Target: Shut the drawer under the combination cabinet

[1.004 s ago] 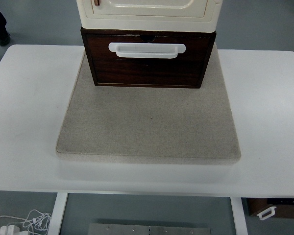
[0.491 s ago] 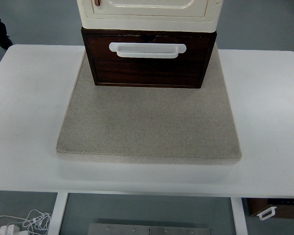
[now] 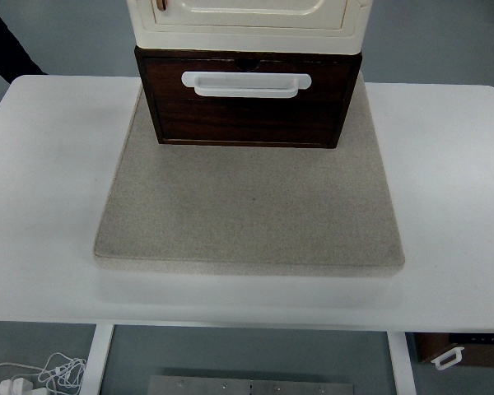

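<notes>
Drawer (image 3: 249, 111) of dark wood, shut under cream cabinet (image 3: 249, 20), front face flush with the cabinet's front, white handle (image 3: 245, 84) across its upper part

Sitting at the far middle of a grey mat (image 3: 247, 206), mat lying flat on the white worktop (image 3: 49, 181)

No robot hand in view on either side, so whether wide, narrow or holding anything cannot be told

Against the pictures of a moment ago, nothing shifted on the worktop: drawer still shut, handle in the same place; only a dark trouser leg at the top left corner moved a little

By judgement, drawer already closed; needs no push
</notes>
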{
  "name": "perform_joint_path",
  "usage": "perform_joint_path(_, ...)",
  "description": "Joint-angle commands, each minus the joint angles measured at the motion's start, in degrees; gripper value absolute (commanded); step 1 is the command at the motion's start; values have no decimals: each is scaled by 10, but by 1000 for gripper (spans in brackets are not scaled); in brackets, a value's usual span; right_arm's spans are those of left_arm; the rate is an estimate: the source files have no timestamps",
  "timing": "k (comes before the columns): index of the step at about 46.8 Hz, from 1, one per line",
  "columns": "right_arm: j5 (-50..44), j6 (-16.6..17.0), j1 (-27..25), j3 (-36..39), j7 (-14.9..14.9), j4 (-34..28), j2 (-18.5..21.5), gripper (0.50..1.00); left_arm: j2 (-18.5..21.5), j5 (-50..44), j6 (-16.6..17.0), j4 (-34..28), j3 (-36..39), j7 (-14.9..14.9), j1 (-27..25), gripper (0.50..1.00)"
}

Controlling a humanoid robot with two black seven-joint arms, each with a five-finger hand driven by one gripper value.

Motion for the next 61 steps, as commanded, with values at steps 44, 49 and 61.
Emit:
perform_joint_path(44, 0, 5, -2, 1, 3, 1, 0, 952, -116, -188, -104, 15, -6, -13, 83, 1000)
perform_joint_path(49, 1, 5, -2, 1, 3, 1, 0, 952, -120, -198, -105, 15, -6, -17, 83, 1000)
perform_joint_path(61, 0, 5, -2, 0, 3, 1, 0, 952, -124, -207, -105, 15, -6, -19, 83, 1000)
